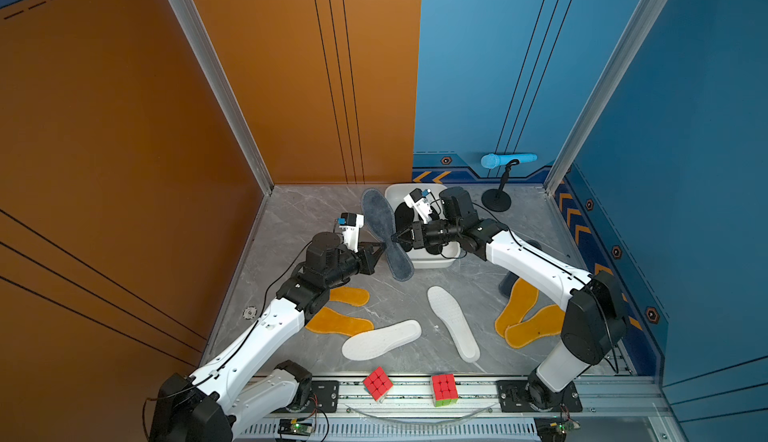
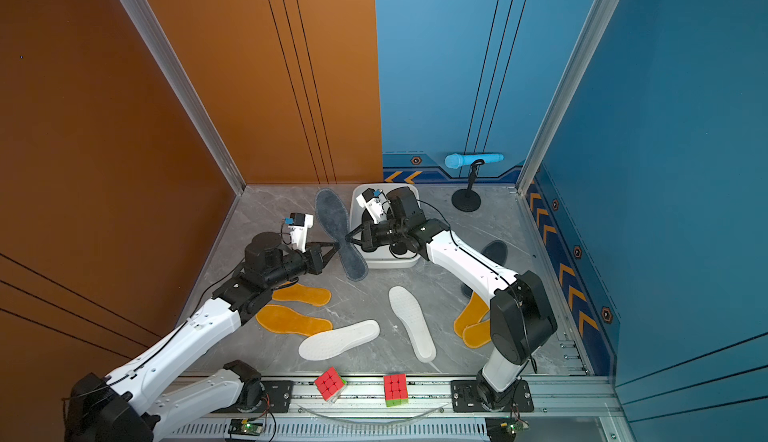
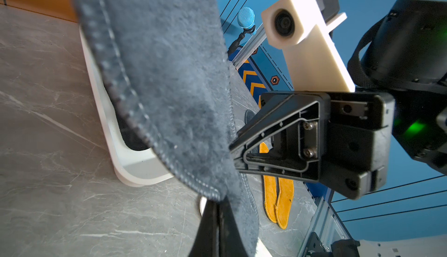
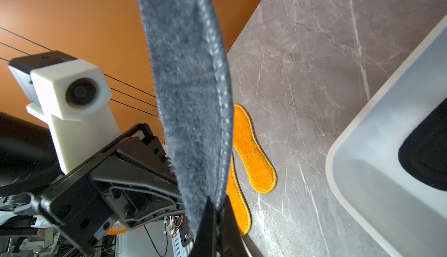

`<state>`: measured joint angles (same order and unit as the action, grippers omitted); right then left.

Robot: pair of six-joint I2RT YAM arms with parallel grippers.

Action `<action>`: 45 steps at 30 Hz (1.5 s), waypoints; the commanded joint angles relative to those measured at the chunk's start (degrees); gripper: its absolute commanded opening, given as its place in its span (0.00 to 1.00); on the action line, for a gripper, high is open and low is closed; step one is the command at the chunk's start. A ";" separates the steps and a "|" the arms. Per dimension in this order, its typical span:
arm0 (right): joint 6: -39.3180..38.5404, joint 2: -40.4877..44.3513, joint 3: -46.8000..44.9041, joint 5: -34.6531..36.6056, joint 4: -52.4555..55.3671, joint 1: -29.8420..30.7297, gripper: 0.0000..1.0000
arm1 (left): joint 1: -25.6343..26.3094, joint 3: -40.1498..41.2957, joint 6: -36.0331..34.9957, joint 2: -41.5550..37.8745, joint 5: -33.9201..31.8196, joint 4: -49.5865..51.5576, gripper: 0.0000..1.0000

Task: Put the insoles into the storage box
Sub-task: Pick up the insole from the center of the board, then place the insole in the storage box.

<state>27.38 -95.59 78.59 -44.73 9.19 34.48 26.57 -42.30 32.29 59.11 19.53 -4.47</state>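
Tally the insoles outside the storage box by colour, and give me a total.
Orange-yellow insoles: 4
White insoles: 2
Dark grey insoles: 2 (one pinched between left claw and right claw; one partly under the right arm)
Total: 8
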 commanded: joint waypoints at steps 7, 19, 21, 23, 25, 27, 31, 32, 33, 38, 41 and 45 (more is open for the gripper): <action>0.70 1.80 -1.10 1.07 -3.12 0.26 0.00 | -1.32 1.64 0.07 -3.28 -3.07 3.04 0.24; 3.68 2.23 -2.59 3.57 -5.88 -0.52 0.00 | -4.65 4.07 3.11 -7.60 -7.26 5.51 0.47; 4.17 2.02 -2.83 4.31 -6.19 -0.88 0.00 | -5.26 4.62 3.81 -8.03 -7.75 5.90 0.50; 5.06 1.74 -2.97 4.86 -6.38 -1.20 0.00 | -5.94 5.41 4.09 -8.48 -8.27 5.92 0.52; 5.90 1.73 -3.19 5.93 -6.31 -1.65 0.00 | -6.58 5.94 4.61 -8.89 -8.98 6.51 0.55; 6.28 1.89 -3.52 6.78 -6.29 -2.16 0.00 | -7.29 6.56 4.87 -9.06 -9.01 6.30 0.56; 8.22 1.65 -4.27 9.73 -6.05 -3.48 0.00 | -8.13 6.78 5.58 -9.31 -10.79 8.12 0.79; 9.19 1.32 -4.32 10.63 -5.96 -4.07 0.00 | -8.24 6.75 5.65 -9.43 -11.03 8.40 0.85; 9.91 0.92 -4.30 11.35 -5.77 -4.60 0.00 | -8.32 6.94 5.72 -9.39 -11.18 8.49 0.95; 10.32 -3.11 -1.14 15.49 -1.16 -7.76 0.00 | -8.56 7.74 6.55 -9.86 -11.75 8.21 0.98; 8.32 -8.25 3.69 15.60 3.94 -9.37 0.00 | -8.64 8.04 6.73 -9.84 -12.04 8.15 0.98; 6.10 -13.81 9.35 16.04 6.76 -10.30 0.00 | -8.98 7.98 7.45 -9.22 -12.56 8.05 0.98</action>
<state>35.66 -107.04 84.38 -30.17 11.03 24.36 18.26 -34.98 39.07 49.98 8.64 3.07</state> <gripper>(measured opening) 0.048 0.978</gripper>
